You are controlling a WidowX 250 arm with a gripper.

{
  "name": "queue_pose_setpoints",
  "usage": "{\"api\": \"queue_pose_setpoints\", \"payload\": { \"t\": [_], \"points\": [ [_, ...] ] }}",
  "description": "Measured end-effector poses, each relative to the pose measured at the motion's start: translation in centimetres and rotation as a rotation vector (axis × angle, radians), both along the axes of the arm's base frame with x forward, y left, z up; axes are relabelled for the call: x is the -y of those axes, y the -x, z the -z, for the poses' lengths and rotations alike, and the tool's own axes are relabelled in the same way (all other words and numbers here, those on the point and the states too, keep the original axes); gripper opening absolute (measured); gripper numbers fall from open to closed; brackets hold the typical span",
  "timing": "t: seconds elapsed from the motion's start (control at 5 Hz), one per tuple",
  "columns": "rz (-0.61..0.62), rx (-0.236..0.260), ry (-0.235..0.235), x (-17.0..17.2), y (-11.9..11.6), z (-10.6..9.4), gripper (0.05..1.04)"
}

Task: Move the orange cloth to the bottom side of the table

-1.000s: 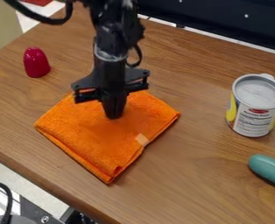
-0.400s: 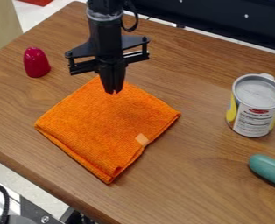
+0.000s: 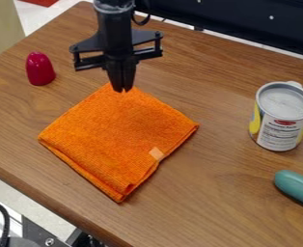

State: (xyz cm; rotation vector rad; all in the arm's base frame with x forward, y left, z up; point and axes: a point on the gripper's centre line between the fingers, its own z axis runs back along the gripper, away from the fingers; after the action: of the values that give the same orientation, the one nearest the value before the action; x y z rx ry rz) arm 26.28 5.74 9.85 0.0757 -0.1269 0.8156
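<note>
Jaws together, the gripper (image 3: 122, 90) hangs above the far corner of the orange cloth (image 3: 118, 140); shifting seems finished, retreat next.

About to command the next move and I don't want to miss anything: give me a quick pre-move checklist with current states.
1. Gripper shut, with no cloth pinched in it: ok, it looks shut and the orange cloth lies unlifted.
2. Cloth folded and lying flat: ok.
3. Cloth wholly on the table: ok, its nearest corner stops short of the edge.
4. Red object, can and green object apart from the cloth: ok.
5. Height of the fingertips over the cloth's far corner: cannot tell from this angle.
6. Cloth far enough toward the bottom side: cannot tell, the task sets no exact spot.
</note>
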Motion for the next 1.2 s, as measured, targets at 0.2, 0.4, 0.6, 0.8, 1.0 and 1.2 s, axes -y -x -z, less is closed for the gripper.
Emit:
{"api": "queue_pose_setpoints", "payload": {
  "t": [0.2,0.4,0.6,0.8,1.0,1.2],
  "points": [
    [0.193,0.026,-0.042,-0.5,-1.7,0.3,0.053],
    [0.409,0.034,-0.118,-0.8,-4.2,0.2,0.064],
    [0.423,0.053,-0.126,-0.7,-6.1,0.2,0.195],
    [0.398,0.041,-0.127,-0.5,-8.3,0.4,0.424],
    [0.43,0.087,-0.141,-0.1,-9.7,0.1,0.719],
    [0.438,0.106,-0.114,1.2,-10.0,0.2,0.971]
  ]
}}
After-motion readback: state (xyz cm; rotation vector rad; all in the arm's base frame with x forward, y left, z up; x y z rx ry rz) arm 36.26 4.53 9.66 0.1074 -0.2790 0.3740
